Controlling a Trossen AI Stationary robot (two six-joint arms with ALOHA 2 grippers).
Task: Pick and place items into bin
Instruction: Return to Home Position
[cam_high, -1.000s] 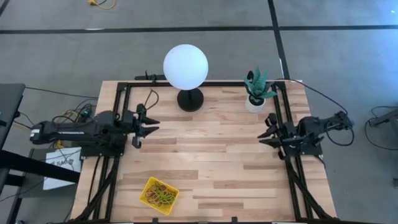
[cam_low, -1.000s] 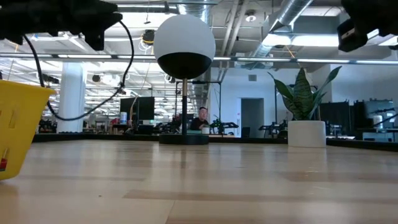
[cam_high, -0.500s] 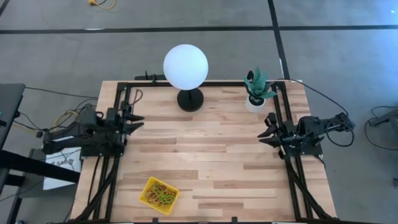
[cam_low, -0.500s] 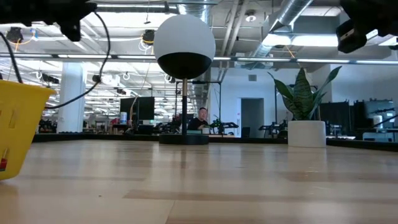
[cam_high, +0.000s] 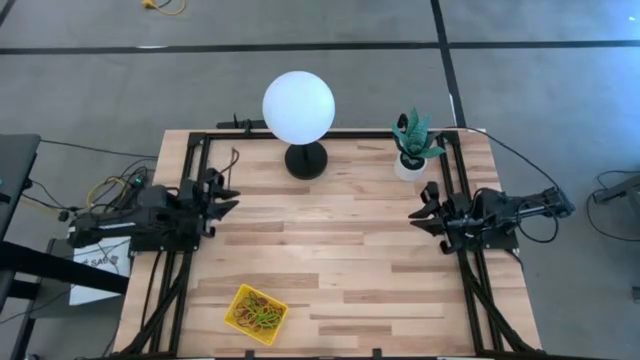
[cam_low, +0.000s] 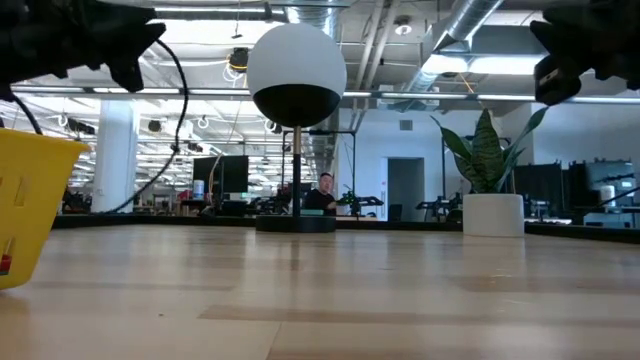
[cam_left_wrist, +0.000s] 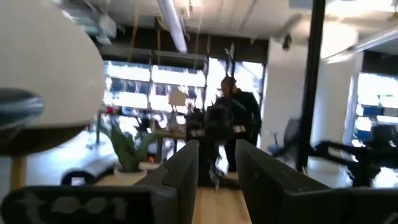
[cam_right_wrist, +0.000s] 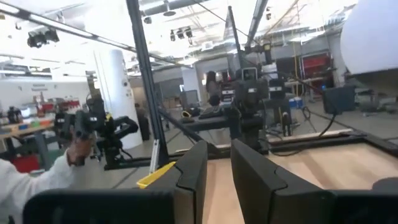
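Surface: a desk (cam_high: 340, 250) of pale wooden planks, framed by black rails (cam_high: 190, 160), standing on a grey floor (cam_high: 100, 90). The room beyond, in the low view, is an open hall with ceiling ducts (cam_low: 470, 30) and strip lights, and a person (cam_low: 324, 190) far off.

The left claw (cam_high: 231, 198) hangs over the desk's left edge and the right claw (cam_high: 418, 213) over its right edge, tips facing each other. Each wrist view shows a narrow gap between the fingers, with nothing held.

The yellow bin (cam_high: 232, 318) sits on the desk well apart from the left claw, toward the front edge, and farther from the right claw. It is square, so it has no long axis. It lies skewed to the planks, one corner toward the left claw. The rubber bands (cam_high: 258, 312) lie tangled inside it; their directions cannot be told.

A globe lamp (cam_high: 298, 108) stands beyond and between the claws, and a potted plant (cam_high: 410, 150) stands near the right claw
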